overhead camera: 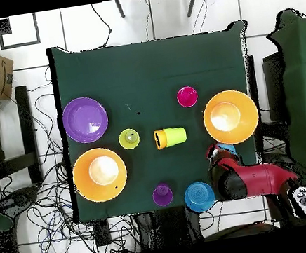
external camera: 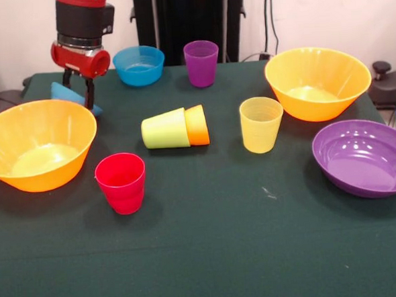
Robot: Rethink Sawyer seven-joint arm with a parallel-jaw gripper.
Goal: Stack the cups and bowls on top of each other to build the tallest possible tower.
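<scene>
**No tower yet: pieces scattered, arm at a small blue bowl**

Dark green cloth covers the table [external camera: 211, 255], and nearly every piece sits alone on it. In the front view, a large orange bowl [external camera: 38, 145] rests at the left edge and a second orange bowl [external camera: 317, 82] at the upper right, with the shallow purple bowl [external camera: 365, 157] below it at the right edge. A cyan bowl [external camera: 139, 64] and the purple cup [external camera: 201, 63] stand upright along the top. The red cup [external camera: 121, 182] and the yellow cup [external camera: 260, 123] stand upright nearer the middle.

The lime green cup [external camera: 164, 129] and the orange cup [external camera: 197, 125] lie on their sides at centre, one nested in the other; that is the only pairing, and it is not vertical.

At the upper left, the gripper [external camera: 77, 88] hangs over a tilted blue bowl [external camera: 70, 96] just beside the left orange bowl. Its dark fingers straddle the bowl's edge, but I cannot tell whether they are pinching it or merely around it.

Judging from this, the stacking has barely begun; almost all of it is left.
</scene>
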